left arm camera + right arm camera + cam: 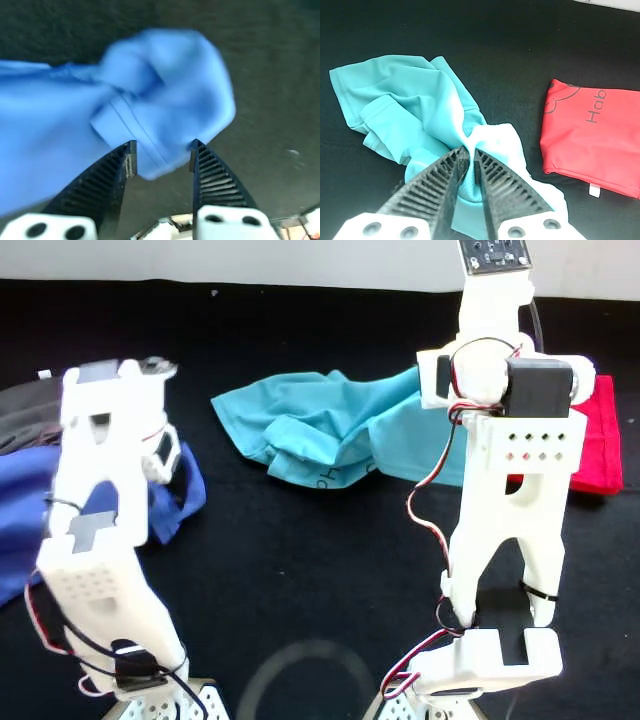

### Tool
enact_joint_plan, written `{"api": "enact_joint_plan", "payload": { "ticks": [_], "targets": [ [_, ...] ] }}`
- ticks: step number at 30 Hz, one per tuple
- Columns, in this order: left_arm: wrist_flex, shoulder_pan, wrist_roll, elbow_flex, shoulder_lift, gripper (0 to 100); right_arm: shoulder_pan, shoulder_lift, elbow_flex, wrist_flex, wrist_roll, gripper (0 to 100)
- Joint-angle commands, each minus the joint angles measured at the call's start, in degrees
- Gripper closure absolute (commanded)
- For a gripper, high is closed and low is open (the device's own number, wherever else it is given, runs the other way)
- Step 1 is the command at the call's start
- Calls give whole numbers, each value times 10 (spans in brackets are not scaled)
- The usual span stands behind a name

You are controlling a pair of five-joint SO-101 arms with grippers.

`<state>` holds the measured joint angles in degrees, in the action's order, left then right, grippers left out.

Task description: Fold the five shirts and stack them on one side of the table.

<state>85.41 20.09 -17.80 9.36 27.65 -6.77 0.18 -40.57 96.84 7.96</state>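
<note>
Teal shirt (320, 430), crumpled, lies toward 12 o'clock of desk (300, 570) centre; right hand (468, 152) clamped on its fabric. Folded red shirt (600, 440) at 2 o'clock. Blue shirt (20, 510) at 9 o'clock; left hand (162, 150) fingers apart over it.

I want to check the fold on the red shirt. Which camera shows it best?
The right wrist view: the red shirt lies folded and unobstructed beside the teal shirt. In the high view the right arm covers most of it, leaving a red edge. The left wrist view faces the blue shirt.
</note>
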Motion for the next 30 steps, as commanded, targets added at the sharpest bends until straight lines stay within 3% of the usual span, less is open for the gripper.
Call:
{"api": "enact_joint_plan", "payload": {
  "ticks": [1,5,8,13,20,25,30],
  "targets": [
    [-110,97,-56,-78,-3,819,7,-4,-4,-9,-3,993],
    [-224,216,-146,-109,8,819,7,-4,-4,-8,-3,993],
    [-260,295,-171,-69,40,819,7,-4,-4,-8,-3,993],
    [-265,402,-172,94,113,819,7,-4,-4,-8,-3,993],
    [-261,496,-170,388,230,819,7,-5,-4,-7,-3,993],
    [-156,508,-127,554,264,819,7,-5,-4,-7,-3,993],
    [-1,456,-127,660,271,819,6,-5,-3,-7,-3,993]
  ]
}}
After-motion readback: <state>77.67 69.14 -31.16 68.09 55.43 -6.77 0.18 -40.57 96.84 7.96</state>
